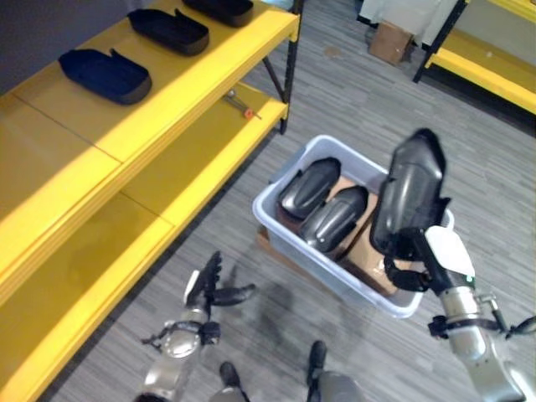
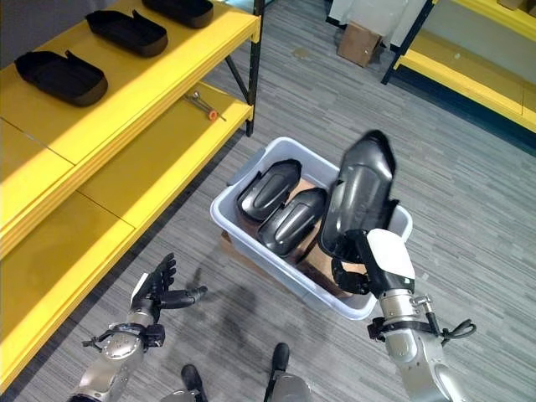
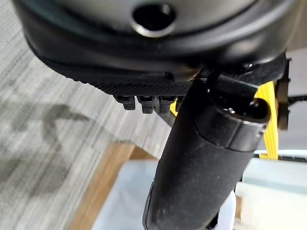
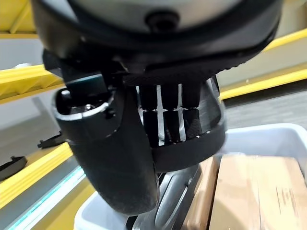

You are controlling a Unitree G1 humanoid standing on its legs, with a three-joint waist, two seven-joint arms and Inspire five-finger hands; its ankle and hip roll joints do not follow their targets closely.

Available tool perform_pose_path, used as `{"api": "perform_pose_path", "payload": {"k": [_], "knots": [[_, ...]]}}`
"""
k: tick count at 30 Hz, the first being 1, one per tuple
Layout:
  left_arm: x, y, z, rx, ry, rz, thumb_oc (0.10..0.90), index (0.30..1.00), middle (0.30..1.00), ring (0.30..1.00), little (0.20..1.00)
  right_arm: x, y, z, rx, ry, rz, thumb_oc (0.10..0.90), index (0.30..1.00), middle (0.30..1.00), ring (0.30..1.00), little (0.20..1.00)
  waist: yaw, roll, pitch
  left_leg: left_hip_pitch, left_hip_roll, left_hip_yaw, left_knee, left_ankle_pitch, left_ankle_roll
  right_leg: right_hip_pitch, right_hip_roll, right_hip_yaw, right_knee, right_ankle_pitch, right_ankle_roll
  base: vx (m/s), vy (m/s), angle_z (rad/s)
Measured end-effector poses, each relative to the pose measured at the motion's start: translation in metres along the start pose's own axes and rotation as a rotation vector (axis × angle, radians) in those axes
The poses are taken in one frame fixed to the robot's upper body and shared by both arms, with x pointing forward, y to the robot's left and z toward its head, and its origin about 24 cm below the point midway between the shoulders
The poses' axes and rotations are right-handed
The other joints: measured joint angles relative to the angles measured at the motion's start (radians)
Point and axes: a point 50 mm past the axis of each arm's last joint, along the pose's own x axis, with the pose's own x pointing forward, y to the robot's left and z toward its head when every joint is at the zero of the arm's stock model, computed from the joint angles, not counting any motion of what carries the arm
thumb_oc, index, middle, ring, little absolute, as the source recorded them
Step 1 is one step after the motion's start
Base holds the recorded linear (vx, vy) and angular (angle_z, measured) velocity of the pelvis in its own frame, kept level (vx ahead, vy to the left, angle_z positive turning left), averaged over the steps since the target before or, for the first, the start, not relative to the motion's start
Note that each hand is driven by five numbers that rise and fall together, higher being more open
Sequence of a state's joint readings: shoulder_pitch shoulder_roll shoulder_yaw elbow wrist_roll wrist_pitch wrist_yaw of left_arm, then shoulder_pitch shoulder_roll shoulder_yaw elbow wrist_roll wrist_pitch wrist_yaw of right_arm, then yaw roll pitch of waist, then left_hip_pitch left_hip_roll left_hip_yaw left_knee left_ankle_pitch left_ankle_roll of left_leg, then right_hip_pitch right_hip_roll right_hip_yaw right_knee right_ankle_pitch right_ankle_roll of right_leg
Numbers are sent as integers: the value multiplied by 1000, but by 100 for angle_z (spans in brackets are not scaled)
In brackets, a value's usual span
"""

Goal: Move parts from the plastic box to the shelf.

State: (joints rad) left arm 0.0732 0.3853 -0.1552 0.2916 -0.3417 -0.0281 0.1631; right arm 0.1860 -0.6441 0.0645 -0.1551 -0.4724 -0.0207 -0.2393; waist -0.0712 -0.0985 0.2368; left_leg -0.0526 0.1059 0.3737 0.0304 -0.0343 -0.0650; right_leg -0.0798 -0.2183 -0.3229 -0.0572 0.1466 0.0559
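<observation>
Your right hand grips dark part, fingers curled round its lower end; part held upright above plastic box, at 3 o'clock of box centre. Two more dark parts lie in box beside cardboard. Your left hand at 7 o'clock, low over floor, fingers straight and spread, holding nothing. Yellow shelf at 10 o'clock: three parts in row on top level; small tool on lower level.
</observation>
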Motion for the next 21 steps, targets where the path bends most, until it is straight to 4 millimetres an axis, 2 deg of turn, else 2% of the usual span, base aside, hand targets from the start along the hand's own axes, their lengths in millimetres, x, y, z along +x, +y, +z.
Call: {"api": "perform_pose_path", "payload": {"k": [4, 6, 7, 9, 11, 15, 17, 21], "knots": [[-5, 18, -5, -3, 18, 69, 900, 1000, 1000, 1000, 1000, 7, 1, 8, -6, -41, 20, 400, 300, 300, 300, 300, 48, -8, -9, -24, -6, -11, 3, 5, 11, -4, -3, -2, -28, 32, 2, -19, 67, 12], [-6, 20, -6, -1, 20, 77, 900, 1000, 1000, 1000, 1000, 16, 1, 18, -30, -97, 29, 400, 300, 300, 300, 300, 70, -9, -11, -40, -8, -25, 6, 9, 11, -10, -2, -10, -28, 32, 3, -23, 115, 20], [-6, 19, -5, -3, 13, 70, 900, 1000, 1000, 1000, 1000, 26, 0, 30, -51, -155, 28, 400, 300, 300, 300, 300, 82, -10, -12, -59, -7, -37, 7, 16, 11, -15, -1, -25, -28, 32, 3, -26, 110, 36], [-6, 17, -4, -6, 9, 63, 900, 1000, 1000, 1000, 1000, 35, 0, 41, -48, -204, 27, 400, 300, 300, 300, 300, 84, -11, -13, -71, -9, -59, 1, 28, 12, -17, -1, -40, -28, 33, 3, -4, 162, 32], [-7, 15, -6, -15, 17, 67, 900, 1000, 1000, 1000, 1000, 42, -1, 53, -41, -253, 24, 400, 300, 300, 300, 300, 110, -17, -17, -74, -13, -64, -3, 30, 13, -16, -3, -39, -27, 37, 2, 17, 164, 8], [-8, 15, -6, -22, 15, 70, 900, 1000, 1000, 1000, 1000, 50, 1, 70, -55, -324, 35, 400, 300, 300, 300, 300, 110, -30, -35, -67, -27, -79, -22, 48, 31, -17, -15, -39, -27, 63, -10, 38, 171, 13], [-8, 17, -5, -23, 11, 89, 900, 1000, 1000, 1000, 1000, 50, 3, 72, -66, -337, 43, 400, 300, 300, 300, 300, 125, -42, -45, -66, -41, -83, -22, 46, 36, -15, -27, -37, -20, 70, -9, 7, 189, 8], [1, 12, 9, -19, -37, 71, 900, 1000, 1000, 1000, 1000, 47, 9, 66, -64, -298, 61, 400, 300, 300, 300, 300, 123, -31, -49, -74, -64, -126, -22, 56, 66, -19, -63, -34, 47, 77, -6, -18, 111, 44]]}}
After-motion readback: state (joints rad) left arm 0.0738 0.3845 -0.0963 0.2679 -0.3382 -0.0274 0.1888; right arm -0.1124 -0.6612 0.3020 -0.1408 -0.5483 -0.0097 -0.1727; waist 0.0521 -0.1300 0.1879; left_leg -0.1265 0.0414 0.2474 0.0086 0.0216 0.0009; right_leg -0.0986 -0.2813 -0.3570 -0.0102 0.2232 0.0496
